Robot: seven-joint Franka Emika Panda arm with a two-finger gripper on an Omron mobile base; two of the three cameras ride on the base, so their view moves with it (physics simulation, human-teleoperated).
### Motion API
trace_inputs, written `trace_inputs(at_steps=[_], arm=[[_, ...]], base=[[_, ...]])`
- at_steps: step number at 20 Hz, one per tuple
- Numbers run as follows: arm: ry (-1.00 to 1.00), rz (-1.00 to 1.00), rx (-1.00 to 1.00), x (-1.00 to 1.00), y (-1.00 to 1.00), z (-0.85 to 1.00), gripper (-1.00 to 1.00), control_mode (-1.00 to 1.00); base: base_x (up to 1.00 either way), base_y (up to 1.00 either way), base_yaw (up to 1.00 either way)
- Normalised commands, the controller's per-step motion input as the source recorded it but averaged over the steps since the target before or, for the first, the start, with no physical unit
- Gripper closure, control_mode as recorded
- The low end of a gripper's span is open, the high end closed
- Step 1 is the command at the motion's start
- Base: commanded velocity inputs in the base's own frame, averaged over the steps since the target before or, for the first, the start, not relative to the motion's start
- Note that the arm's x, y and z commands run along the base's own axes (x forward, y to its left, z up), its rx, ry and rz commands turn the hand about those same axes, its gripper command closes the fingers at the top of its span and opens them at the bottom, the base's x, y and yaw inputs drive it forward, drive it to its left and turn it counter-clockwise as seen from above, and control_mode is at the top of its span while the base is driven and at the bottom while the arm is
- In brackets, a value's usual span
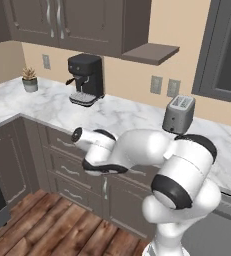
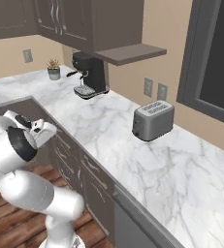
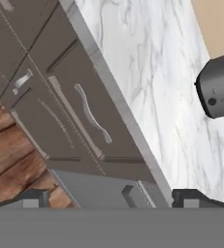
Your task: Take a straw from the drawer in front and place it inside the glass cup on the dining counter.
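Standing at the far left of the marble worktop point(image 1: 112, 117) in the left base view, a small potted plant point(image 1: 29, 80) is sitting near the wall, and a black coffee machine point(image 1: 85, 79) is resting just to its right under dark upper cabinets point(image 1: 77, 22). Further right, a grey toaster point(image 1: 179, 114) is sitting on the same worktop, near two wall outlets. Below the worktop edge, dark grey-brown cabinet fronts are running along, and the white arm is folding across them with its hand pointing left and low. In the hand view, the drawer point(image 3: 87, 114) with its curved silver bar handle point(image 3: 90, 114) is lying closed just under the worktop edge, with narrower drawer fronts alongside it and wooden floor point(image 3: 7, 155) beyond. The gripper point(image 3: 111, 198) is hovering short of the drawer front, its two dark tips spread wide apart at the bottom of that view and pinching nothing. The toaster is showing at the right edge of the hand view. In the right base view, the worktop is stretching away to the right toward a dark window frame point(image 2: 205, 63).
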Motion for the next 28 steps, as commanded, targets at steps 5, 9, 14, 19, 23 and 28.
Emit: trace_inputs(at_steps=[5, 9, 14, 19, 23, 28], arm=[[0.0, 0.0, -0.19, 0.0, 0.0, -0.52, -1.0, -1.0], [0.0, 0.0, -0.17, 0.03, 0.0, -0.48, -1.0, -1.0], [0.0, -0.02, -0.16, 0.0, -0.03, -0.39, -1.0, -1.0], [0.0, -0.04, -0.16, 0.08, -0.12, -0.34, -1.0, -1.0], [0.0, -0.07, -0.15, 0.19, -0.16, -0.28, -1.0, -1.0], [0.0, -0.07, -0.11, 0.19, -0.24, -0.2, -1.0, -1.0]], base=[[0.0, 0.0, 0.0], [0.0, 0.0, 0.0], [0.0, 0.0, 0.0], [0.0, 0.0, 0.0], [0.0, 0.0, 0.0], [0.0, 0.0, 0.0]])
